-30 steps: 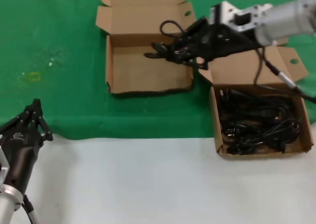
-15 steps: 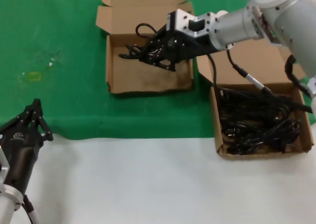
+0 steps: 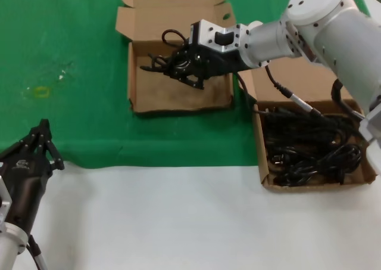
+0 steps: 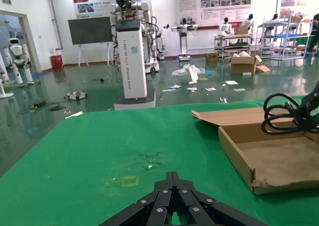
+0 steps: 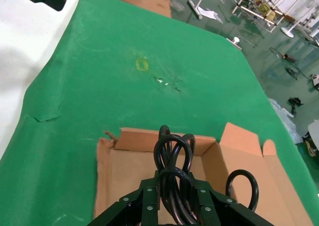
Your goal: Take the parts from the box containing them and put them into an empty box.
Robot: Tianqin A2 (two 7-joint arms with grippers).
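Observation:
My right gripper (image 3: 169,65) is shut on a bundle of black cables (image 3: 178,58) and hangs over the empty box (image 3: 178,107) at the back middle of the green cloth. In the right wrist view the looped cables (image 5: 173,153) stick out between the fingers above the bare box floor (image 5: 124,173). The box containing them (image 3: 321,183) stands to the right, with a heap of black cable parts (image 3: 309,148) inside; my right arm covers most of its lid. My left gripper (image 3: 41,133) is parked shut at the near left, far from both boxes.
Green cloth (image 3: 77,43) covers the far half of the table, and white tabletop (image 3: 178,222) lies in front of it. A small yellow mark (image 3: 41,92) sits on the cloth at the left. The empty box's lid (image 3: 172,14) stands open at the back.
My right gripper has carried the cable bundle leftward, from over the right part of the empty box to further left over it. The left arm has not moved.

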